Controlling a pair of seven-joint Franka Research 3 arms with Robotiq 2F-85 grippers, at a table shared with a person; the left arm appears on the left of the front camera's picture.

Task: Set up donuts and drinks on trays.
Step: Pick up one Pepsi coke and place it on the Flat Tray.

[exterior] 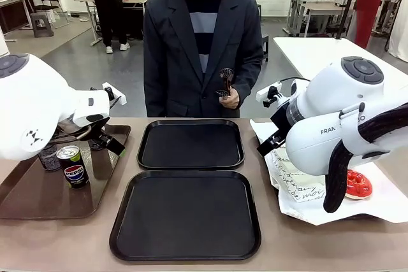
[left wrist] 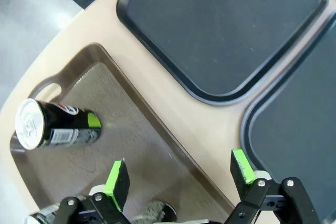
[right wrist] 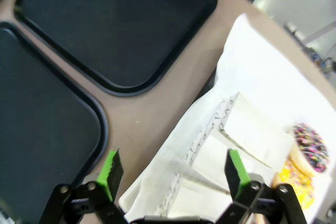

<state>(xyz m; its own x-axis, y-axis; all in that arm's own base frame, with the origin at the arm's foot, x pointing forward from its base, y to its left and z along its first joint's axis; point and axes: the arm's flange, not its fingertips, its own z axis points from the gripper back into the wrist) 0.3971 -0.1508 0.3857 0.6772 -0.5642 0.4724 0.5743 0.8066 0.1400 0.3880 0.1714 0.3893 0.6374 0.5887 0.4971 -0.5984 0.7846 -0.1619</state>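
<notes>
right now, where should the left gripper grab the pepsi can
Probably around the mid-body of the pepsi can, coming down from above with the left gripper: it stands upright on the brown tray, its round sides suiting the open jaws.

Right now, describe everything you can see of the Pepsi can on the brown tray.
The Pepsi can is small and slim, and looks like metal. It has a black body, a silver top and a red-white-blue logo facing the front camera. It stands upright on the glossy brown tray, close beside a second can; I cannot tell whether they touch. The left gripper is open, and its fingers are not on the can.
</notes>
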